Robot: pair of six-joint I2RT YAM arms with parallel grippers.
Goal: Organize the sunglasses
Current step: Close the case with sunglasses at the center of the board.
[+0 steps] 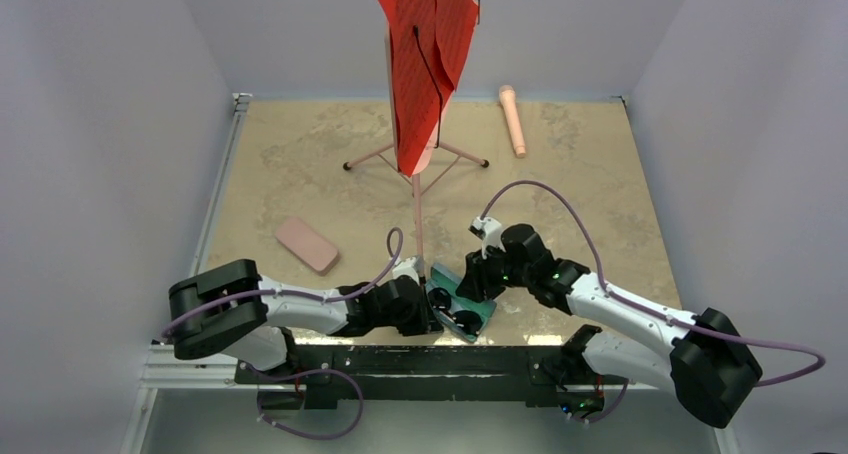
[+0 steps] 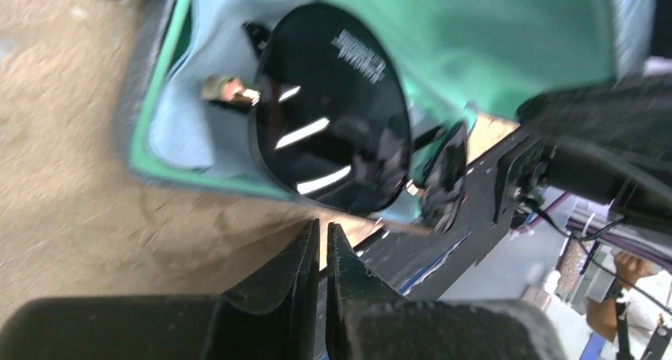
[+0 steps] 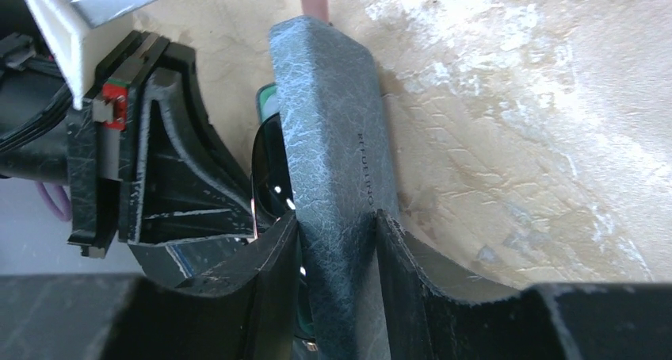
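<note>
Top view: the black sunglasses [image 1: 443,302] lay in the open grey-blue case [image 1: 478,316] at the near edge; left wrist: the left gripper [image 2: 325,253] sat pinched together, empty, beside them, probably light and scratch-prone, better taken by the frame; right wrist: the right gripper [image 3: 337,233] clamped the case's lid.

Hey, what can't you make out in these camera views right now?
Sunglasses: left wrist view shows both dark lenses, one at a steep angle; the rest is blurred or tucked in the case.
Case inside: right wrist view, blocked by its own grey-blue wall, gripped by the right claw.
Left claw: clear to see, closed and empty.
Top view: both claws crowd the case.
</note>
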